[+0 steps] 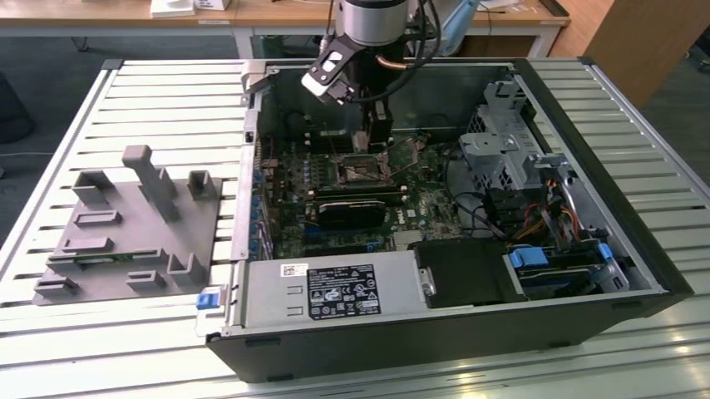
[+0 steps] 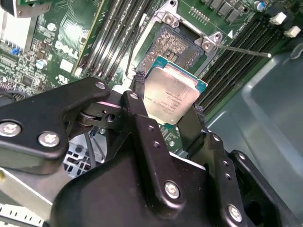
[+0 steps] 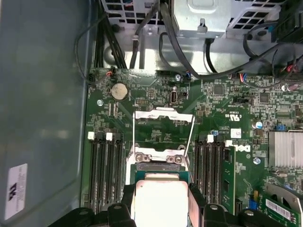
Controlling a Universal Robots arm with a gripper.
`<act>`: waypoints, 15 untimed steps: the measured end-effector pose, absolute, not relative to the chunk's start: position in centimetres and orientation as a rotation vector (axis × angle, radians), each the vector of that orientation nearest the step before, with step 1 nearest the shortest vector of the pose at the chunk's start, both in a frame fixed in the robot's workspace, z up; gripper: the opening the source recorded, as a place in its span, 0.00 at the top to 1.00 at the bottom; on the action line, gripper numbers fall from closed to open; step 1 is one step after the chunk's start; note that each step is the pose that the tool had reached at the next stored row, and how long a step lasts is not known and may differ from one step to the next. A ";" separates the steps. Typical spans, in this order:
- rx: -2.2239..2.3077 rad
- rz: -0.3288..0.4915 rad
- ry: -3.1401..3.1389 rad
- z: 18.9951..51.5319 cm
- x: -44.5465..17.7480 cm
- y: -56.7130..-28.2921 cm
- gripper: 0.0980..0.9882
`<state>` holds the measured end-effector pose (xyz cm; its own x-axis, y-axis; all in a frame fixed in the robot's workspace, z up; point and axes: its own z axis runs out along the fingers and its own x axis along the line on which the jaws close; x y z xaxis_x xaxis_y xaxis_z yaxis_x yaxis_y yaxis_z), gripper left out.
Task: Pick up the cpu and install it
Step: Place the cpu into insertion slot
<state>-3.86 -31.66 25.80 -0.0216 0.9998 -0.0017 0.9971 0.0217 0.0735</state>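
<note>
The cpu (image 2: 173,92), a flat square chip with a shiny silver top and a thin green rim, is pinched by its edges between my black fingers (image 2: 137,113). My gripper (image 2: 165,108) is shut on it. It hangs a little above the open socket (image 2: 177,42) on the green motherboard, slightly off from it. In the first wrist view the cpu (image 3: 161,201) sits in my gripper (image 3: 162,204) just short of the socket frame (image 3: 158,160), whose load plate (image 3: 163,124) is flipped open. In the exterior view my gripper (image 1: 373,137) reaches down into the computer case over the socket (image 1: 364,172).
The open computer case (image 1: 621,233) lies on a slatted white table. It holds a power supply (image 1: 332,291), a black block (image 1: 355,212) and a drive cage (image 1: 505,150). Memory slots (image 3: 106,170) flank the socket. A grey fixture (image 1: 122,224) stands at the exterior view's left.
</note>
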 end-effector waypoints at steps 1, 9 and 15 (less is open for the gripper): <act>2.160 0.080 2.207 25.6 -3.9 -31.7 0.51; 2.163 0.079 2.204 24.3 -4.1 -31.8 0.51; 2.168 0.079 2.199 23.7 -4.1 -31.8 0.51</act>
<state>-4.12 -31.80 23.73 -0.0140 0.9999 -0.0017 0.9972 0.0141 0.0734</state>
